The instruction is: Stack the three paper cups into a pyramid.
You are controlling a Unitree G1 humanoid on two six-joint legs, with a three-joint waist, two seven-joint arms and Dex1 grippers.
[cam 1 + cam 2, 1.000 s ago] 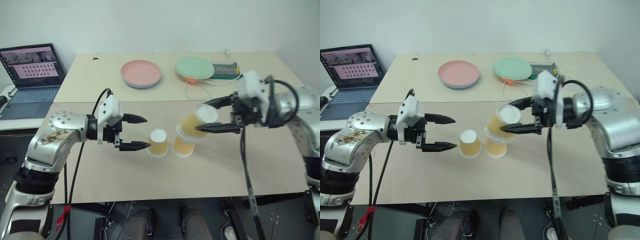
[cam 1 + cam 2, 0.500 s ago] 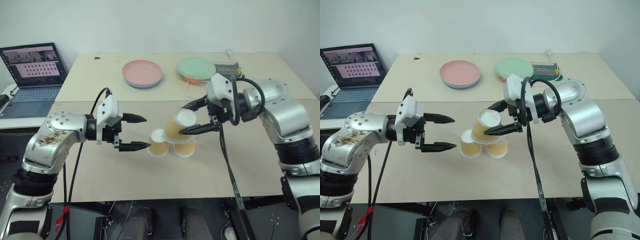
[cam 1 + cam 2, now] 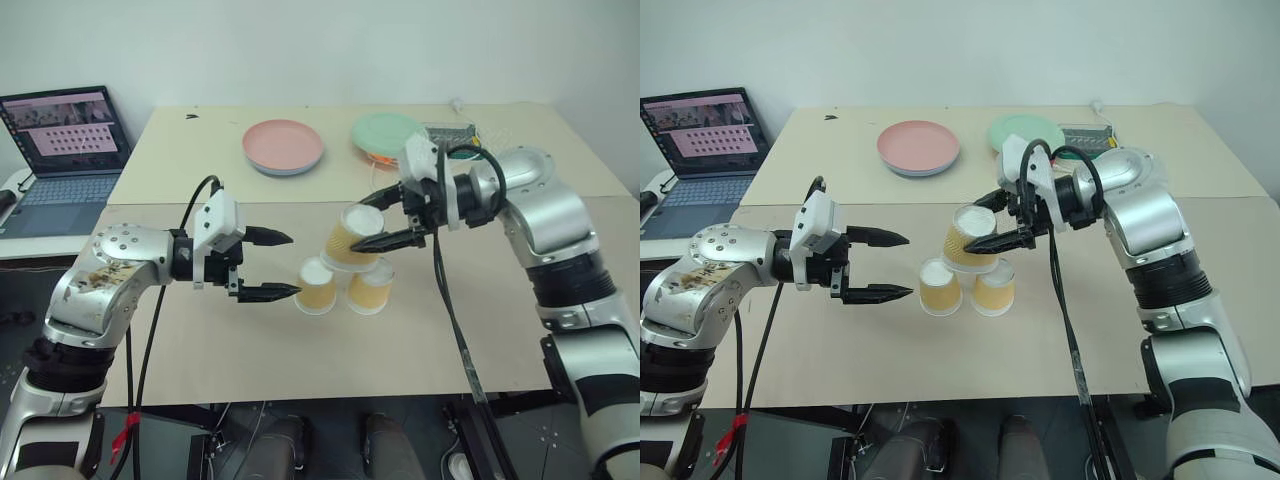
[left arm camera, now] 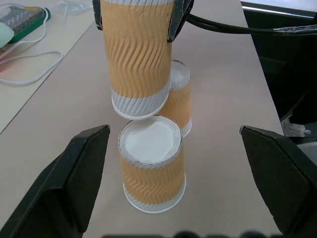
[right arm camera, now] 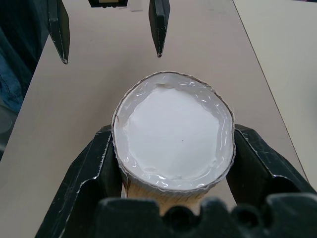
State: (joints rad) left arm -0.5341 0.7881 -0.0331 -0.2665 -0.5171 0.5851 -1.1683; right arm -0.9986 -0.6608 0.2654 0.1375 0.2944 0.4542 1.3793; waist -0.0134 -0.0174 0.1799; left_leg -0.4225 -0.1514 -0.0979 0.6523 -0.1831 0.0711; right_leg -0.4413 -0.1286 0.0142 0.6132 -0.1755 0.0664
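Two paper cups stand upside down side by side on the table, the left cup (image 3: pixel 316 287) and the right cup (image 3: pixel 369 290). The third cup (image 3: pixel 348 240) hangs tilted just above the pair, white base up, with my right gripper (image 3: pixel 362 222) shut on it. Its rim (image 4: pixel 136 106) hovers close over the nearer cup (image 4: pixel 152 168); I cannot tell if they touch. The right wrist view has the held cup's base (image 5: pixel 173 131) between the fingers. My left gripper (image 3: pixel 295 264) stands open and level, just left of the left cup, holding nothing.
A pink plate (image 3: pixel 283 146) and a green plate (image 3: pixel 388 133) lie on the far table, with a green box (image 3: pixel 455 137) and a white cable (image 3: pixel 385 185) beside them. An open laptop (image 3: pixel 65 140) sits at the far left.
My right gripper has carried the third cup leftward from beside the right cup to above the two standing cups. The left arm has not moved.
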